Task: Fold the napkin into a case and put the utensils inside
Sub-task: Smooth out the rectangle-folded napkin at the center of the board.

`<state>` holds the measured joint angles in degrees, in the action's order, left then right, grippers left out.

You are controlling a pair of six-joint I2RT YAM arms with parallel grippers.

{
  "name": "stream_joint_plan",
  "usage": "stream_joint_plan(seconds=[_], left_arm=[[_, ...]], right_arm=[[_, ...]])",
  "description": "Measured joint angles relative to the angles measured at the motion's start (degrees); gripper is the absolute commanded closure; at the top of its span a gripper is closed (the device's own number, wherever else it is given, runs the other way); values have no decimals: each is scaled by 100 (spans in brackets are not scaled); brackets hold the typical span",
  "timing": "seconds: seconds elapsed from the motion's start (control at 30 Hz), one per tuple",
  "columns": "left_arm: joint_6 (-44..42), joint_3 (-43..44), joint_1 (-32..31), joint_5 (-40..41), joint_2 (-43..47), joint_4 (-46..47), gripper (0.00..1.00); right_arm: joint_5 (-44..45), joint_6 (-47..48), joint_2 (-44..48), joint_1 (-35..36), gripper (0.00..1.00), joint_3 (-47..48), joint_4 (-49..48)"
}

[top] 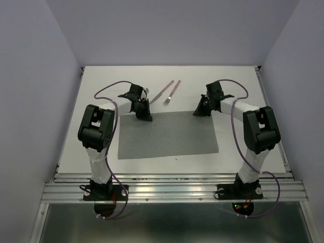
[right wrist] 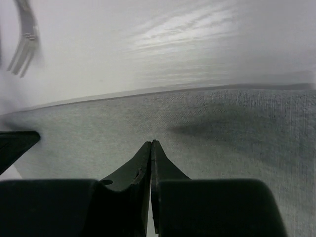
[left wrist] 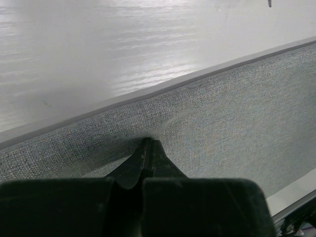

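Note:
The grey napkin [top: 167,134] lies flat on the white table, a wide rectangle between my two arms. My left gripper [top: 143,114] sits at its far edge, well in from the left corner. In the left wrist view that gripper [left wrist: 148,140] is shut, and the napkin [left wrist: 237,108] puckers up into its tips. My right gripper [top: 200,111] is at the far right corner, also shut [right wrist: 151,142], with faint wrinkles in the napkin [right wrist: 222,148] at its tips. Beyond the napkin's far edge lie the utensils, a knife [top: 162,92] and a fork [top: 173,92], side by side. The fork's tines [right wrist: 22,44] show at the upper left of the right wrist view.
Bare white table [top: 228,81] stretches behind and to both sides of the napkin, closed in by pale walls. A metal rail [top: 172,190] runs along the near edge, where both arm bases are bolted.

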<state>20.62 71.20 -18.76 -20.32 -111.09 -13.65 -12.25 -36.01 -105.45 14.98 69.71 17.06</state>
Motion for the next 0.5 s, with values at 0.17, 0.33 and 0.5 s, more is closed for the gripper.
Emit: stream_joint_plan(seconds=[0.17,0.33,0.5], left_arm=[[-11,131,-155,-42,-94,-44,100],[-20,131,-184,-144,-94,-79,100],[-24,131,-181,-330,-94,-98,100]], right_arm=[[212,-240,-380,-31,93,-142,42],[389,-420,-175,-55,92,-485,-136],[492,-573,94,-57,92,-887,-354]])
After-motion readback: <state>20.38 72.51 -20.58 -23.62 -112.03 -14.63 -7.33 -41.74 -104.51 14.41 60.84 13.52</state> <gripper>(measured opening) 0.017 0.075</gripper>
